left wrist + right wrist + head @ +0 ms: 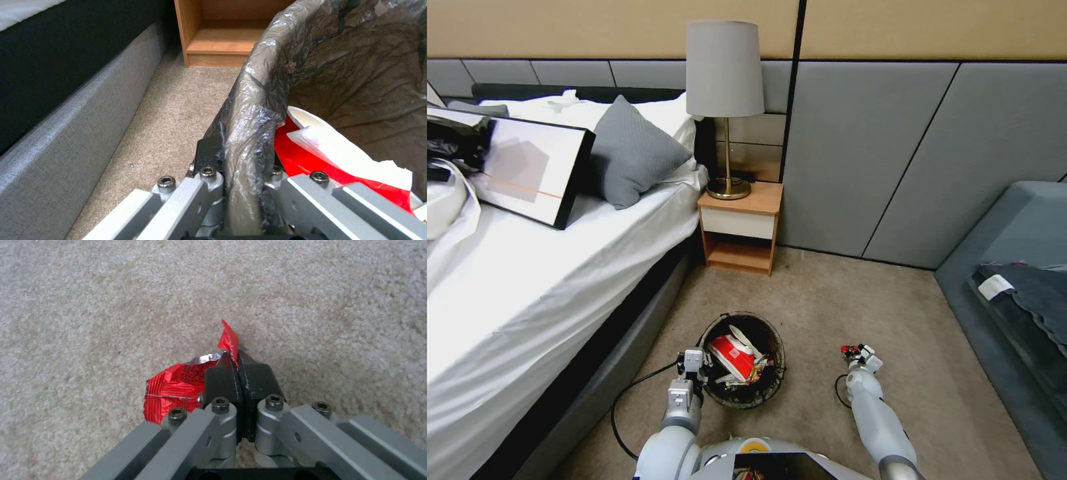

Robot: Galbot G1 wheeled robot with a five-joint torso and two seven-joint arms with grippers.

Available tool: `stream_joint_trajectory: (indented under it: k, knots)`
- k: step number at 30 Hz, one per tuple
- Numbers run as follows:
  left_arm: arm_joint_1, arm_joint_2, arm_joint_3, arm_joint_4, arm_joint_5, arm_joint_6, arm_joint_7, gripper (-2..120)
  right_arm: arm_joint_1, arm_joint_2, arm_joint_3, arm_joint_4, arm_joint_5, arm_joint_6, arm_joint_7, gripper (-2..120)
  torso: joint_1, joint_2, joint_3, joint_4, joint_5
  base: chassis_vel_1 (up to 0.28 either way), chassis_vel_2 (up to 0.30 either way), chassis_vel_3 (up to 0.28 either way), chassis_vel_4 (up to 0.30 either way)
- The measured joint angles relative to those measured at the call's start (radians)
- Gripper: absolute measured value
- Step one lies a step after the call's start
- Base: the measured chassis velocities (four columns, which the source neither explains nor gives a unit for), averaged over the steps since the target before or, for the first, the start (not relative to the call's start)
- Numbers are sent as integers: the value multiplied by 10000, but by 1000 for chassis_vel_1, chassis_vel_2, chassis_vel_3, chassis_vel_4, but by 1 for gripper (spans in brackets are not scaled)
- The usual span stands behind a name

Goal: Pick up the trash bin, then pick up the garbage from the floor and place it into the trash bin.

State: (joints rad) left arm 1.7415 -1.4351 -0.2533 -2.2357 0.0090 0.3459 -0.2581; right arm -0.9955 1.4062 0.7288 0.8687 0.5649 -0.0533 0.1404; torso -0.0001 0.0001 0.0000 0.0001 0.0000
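Observation:
The trash bin (pixel 744 393) with its dark liner bag sits low in front of me, beside the bed, holding red-and-white wrappers (pixel 732 357). My left gripper (pixel 695 365) is shut on the bin's near-left rim; in the left wrist view its fingers pinch the liner-covered rim (pixel 249 140), with red-and-white garbage (pixel 311 156) inside. To the right, my right gripper (pixel 854 352) is shut on a crumpled red foil wrapper (pixel 175 388), held just over the carpet; a red corner (pixel 229 336) sticks out between the black pads.
The bed (pixel 527 280) with its grey base runs along the left. A wooden nightstand (pixel 740 227) with a lamp (pixel 725 100) stands behind the bin. A grey sofa (pixel 1014 267) fills the right. Bare carpet (pixel 840 300) lies between them.

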Motion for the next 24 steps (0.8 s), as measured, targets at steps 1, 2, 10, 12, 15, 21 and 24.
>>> stream_joint_trajectory:
  k: [1, 2, 10, 12, 15, 21, 24]
  knots:
    - [-1, 0, 0, -21, -3, 0, 0, 2, -15, 3, -3, 44, -8, 6, 0, 0, 0, 0, 0, -1, 0, 0, 0, 0, 0]
    - [-6, -2, 0, -27, -3, 0, 0, 2, -26, 6, -13, 76, -13, 9, 0, 0, 0, 0, 1, -2, 1, 0, 0, 0, 0]
    - [-24, -18, -7, -35, -8, 0, 1, 2, -122, 23, -53, 303, -28, 69, -22, 0, 0, -1, 1, 4, 14, 0, 0, 0, 0]
    - [-24, -19, -8, -35, -8, 0, 1, 2, -141, 23, -55, 332, -31, 77, -23, 0, 1, -1, 1, 4, 14, 0, 0, 0, 0]
    - [-32, -27, -11, -44, -14, 0, 3, 2, -449, 78, -112, 1006, -69, 236, -53, 0, 3, -3, 4, 7, 34, 0, 0, 0, 0]
    - [-54, -36, -19, -31, -18, 0, 7, 2, -1470, 180, -193, 3758, -282, 1000, -384, 0, 3, -2, 2, 0, 12, 0, 0, 0, 0]
    - [-64, -23, -8, -5, -19, 1, 12, 2, -2076, 177, -415, 5077, -728, 2137, -1073, 0, 2, -2, 1, -1, -5, 0, 0, 0, 0]
